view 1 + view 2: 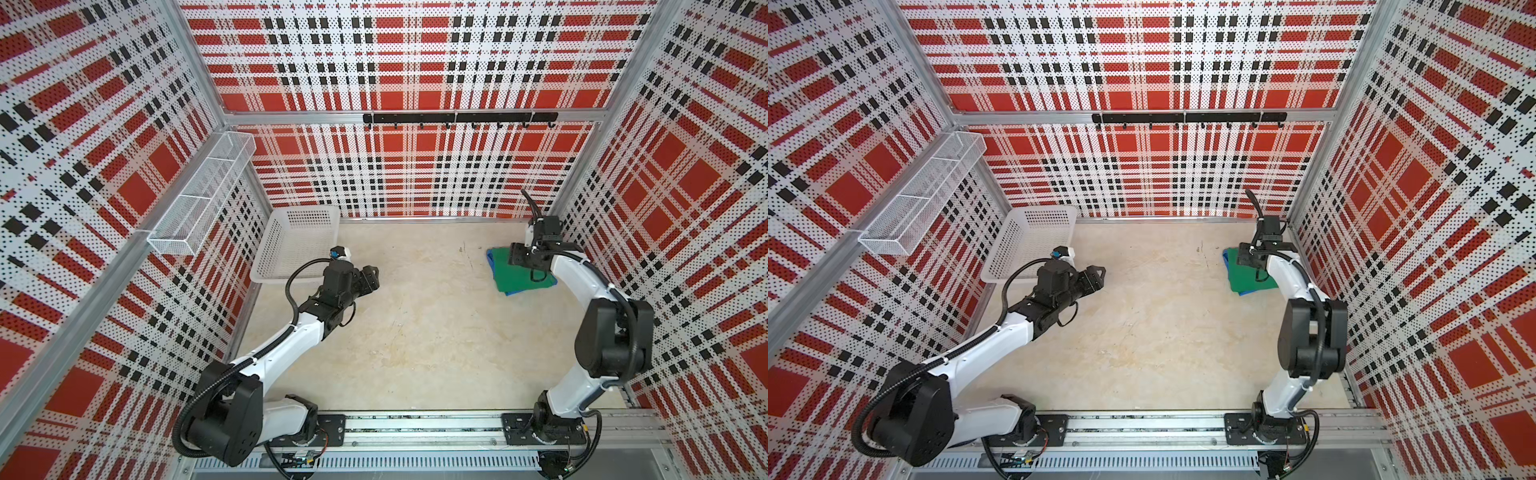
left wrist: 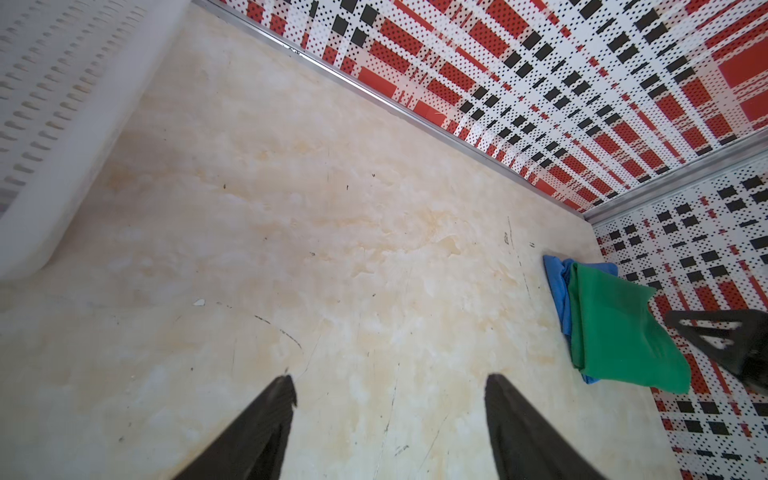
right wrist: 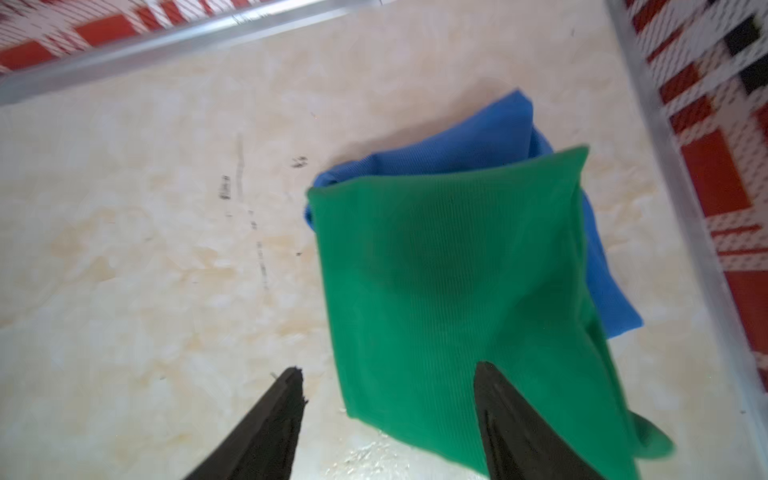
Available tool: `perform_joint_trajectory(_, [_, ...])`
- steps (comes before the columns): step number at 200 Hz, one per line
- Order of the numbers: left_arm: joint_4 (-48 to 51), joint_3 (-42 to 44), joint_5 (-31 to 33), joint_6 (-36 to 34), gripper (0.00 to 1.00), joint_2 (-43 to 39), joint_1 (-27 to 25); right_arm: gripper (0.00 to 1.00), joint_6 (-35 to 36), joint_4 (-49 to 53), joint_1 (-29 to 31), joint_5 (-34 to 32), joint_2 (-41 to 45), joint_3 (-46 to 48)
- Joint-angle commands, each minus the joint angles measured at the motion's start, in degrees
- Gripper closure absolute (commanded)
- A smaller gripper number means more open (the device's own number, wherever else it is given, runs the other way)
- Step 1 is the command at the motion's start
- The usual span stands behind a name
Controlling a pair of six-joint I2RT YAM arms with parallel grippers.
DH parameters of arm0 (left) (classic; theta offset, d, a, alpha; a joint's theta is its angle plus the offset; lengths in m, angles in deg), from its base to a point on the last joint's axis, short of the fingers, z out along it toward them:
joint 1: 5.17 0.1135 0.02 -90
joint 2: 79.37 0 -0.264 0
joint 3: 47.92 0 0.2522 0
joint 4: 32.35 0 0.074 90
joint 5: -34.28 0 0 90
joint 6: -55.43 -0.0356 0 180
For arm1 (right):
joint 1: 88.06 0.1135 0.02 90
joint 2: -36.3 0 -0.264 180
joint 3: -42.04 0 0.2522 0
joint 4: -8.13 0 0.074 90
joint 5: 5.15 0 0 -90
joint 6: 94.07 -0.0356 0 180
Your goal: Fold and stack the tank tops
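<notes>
The green tank top (image 1: 524, 283) lies folded on top of the blue tank top (image 1: 493, 261) at the back right of the table, close to the right wall. Blue edges stick out from under the green in both top views (image 1: 1226, 258) and in the right wrist view (image 3: 478, 145). My right gripper (image 3: 388, 372) moves fast, open, well above the stack, holding nothing; one fingertip (image 3: 484, 374) is over the green cloth (image 3: 449, 270). My left gripper (image 2: 390, 378) hangs open and empty over bare table beside the basket, far from the stack (image 2: 615, 332).
A white perforated basket (image 1: 299, 245) stands at the back left, right behind the left arm's wrist. A wire mesh shelf (image 1: 199, 203) juts from the left wall. A black hook rail (image 1: 457, 117) runs along the back wall. The right wall stands close to the stack.
</notes>
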Motion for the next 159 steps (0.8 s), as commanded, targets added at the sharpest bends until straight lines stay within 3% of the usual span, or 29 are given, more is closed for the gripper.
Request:
perform_joint_trajectory(1, [1.15,1.83,0.55,-1.12,0.24,-2.71,1.05,0.31,-3.88,-2.42,-1.96,-4.64,-6.58,0.23])
perform_joint_trajectory(46, [1.06,4.98,-0.19,-0.24,0.23,-6.80,3.01,0.26,-2.80,-4.55,-5.32,-6.11,-15.83,-3.94])
perform_joint_trajectory(66, [1.81,4.70,-0.03,-0.20,0.22,-7.60,3.19,0.25,-0.53,-4.74,-5.05,-4.31,-14.52,-4.18])
perform_joint_trajectory(84, [3.51,3.59,1.91,-1.44,0.16,-8.11,3.49,0.21,1.71,-6.37,-4.32,-1.74,-7.86,-1.38])
perform_joint_trajectory(88, [3.79,3.34,2.51,-1.95,0.12,-8.21,3.68,0.04,2.33,-6.63,-4.31,-0.82,-6.06,-0.66])
perform_joint_trajectory(92, [4.14,2.99,3.18,-2.45,0.09,-8.29,3.84,0.00,3.07,-6.98,-4.29,0.23,-4.30,-0.04])
perform_joint_trajectory(102, [5.17,1.96,5.14,-3.86,0.00,-8.35,4.69,0.00,4.71,-8.11,-4.31,2.71,0.21,2.02])
perform_joint_trajectory(121, [6.58,0.06,11.04,-6.93,0.02,-8.39,6.16,0.00,8.28,-8.19,-3.52,6.34,8.54,4.61])
perform_joint_trajectory(146, [3.78,1.33,21.80,-10.85,0.02,-9.42,6.97,0.00,12.11,-14.33,0.36,2.05,19.55,13.85])
perform_joint_trajectory(159, [0.58,3.62,26.61,-13.12,0.02,-10.02,9.92,0.00,12.45,-21.63,2.20,-0.57,25.07,21.82])
